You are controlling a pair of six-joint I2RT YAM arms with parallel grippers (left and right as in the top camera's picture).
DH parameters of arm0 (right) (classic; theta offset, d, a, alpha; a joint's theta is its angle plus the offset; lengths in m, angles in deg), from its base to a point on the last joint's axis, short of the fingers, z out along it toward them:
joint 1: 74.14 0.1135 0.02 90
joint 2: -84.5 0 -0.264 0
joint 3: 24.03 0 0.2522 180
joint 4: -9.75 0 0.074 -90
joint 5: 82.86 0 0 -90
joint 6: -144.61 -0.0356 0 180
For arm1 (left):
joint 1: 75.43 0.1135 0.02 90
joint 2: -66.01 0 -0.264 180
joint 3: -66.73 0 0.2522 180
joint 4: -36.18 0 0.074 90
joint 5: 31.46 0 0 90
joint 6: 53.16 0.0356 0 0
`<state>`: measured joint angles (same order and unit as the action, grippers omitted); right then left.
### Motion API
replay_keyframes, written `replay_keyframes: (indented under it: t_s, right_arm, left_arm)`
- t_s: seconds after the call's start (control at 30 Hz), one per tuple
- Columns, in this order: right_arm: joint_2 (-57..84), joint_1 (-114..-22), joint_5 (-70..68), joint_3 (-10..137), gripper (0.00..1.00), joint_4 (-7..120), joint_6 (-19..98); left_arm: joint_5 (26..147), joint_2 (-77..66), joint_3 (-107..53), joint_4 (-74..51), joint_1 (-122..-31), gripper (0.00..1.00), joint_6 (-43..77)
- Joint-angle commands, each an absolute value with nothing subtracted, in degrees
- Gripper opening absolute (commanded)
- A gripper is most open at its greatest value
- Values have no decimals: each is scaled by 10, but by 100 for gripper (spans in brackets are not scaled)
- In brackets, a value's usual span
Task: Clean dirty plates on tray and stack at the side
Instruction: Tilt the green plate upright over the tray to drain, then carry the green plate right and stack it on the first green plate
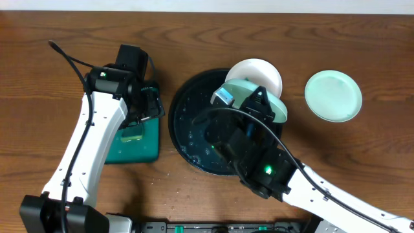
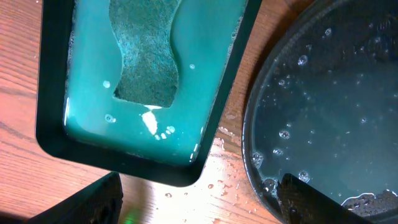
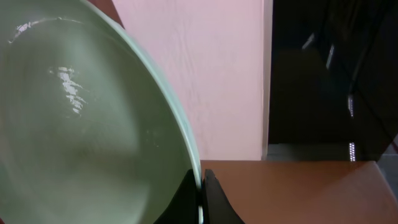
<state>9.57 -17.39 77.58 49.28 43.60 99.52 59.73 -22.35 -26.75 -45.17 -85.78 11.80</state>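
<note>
The right arm (image 1: 310,181) reached from the near right edge of the table (image 1: 52,26) up and left over the round black tray (image 1: 187,129). The left arm (image 1: 90,142) stretched up the left side and bent over the green tray (image 1: 145,152).

The right gripper (image 1: 253,102) was clamped on the rim of a mint plate (image 1: 238,87), above the black tray's far right part. In the right wrist view its fingers (image 3: 214,199) pinched the lower edge of that plate. A white plate (image 1: 259,70) lay just behind it, over the tray's far rim. A third plate (image 1: 333,96) sat on the table, well to the right.

The left gripper (image 2: 199,205) hung with its fingers spread apart, grasping nothing. It was above the green tray, where a sponge (image 2: 146,56) lay in soapy water.
</note>
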Motion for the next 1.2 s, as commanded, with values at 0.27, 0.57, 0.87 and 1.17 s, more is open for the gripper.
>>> replay_keyframes:
  t_s: [0.27,0.57,0.87,1.17]
  right_arm:
    - [72,-144,837,508,1,388,934]
    - [58,-164,702,508,1,492,741]
    - [59,-396,147,503,1,607,312]
    - [79,-664,-9,504,1,600,244]
  left_arm:
    - [596,-220,-271,-454,-859,81,122]
    - [596,-220,-271,-452,-859,81,122]
    - [596,-220,-270,-455,-859,81,122]
    - [596,-220,-270,-457,-859,81,122]
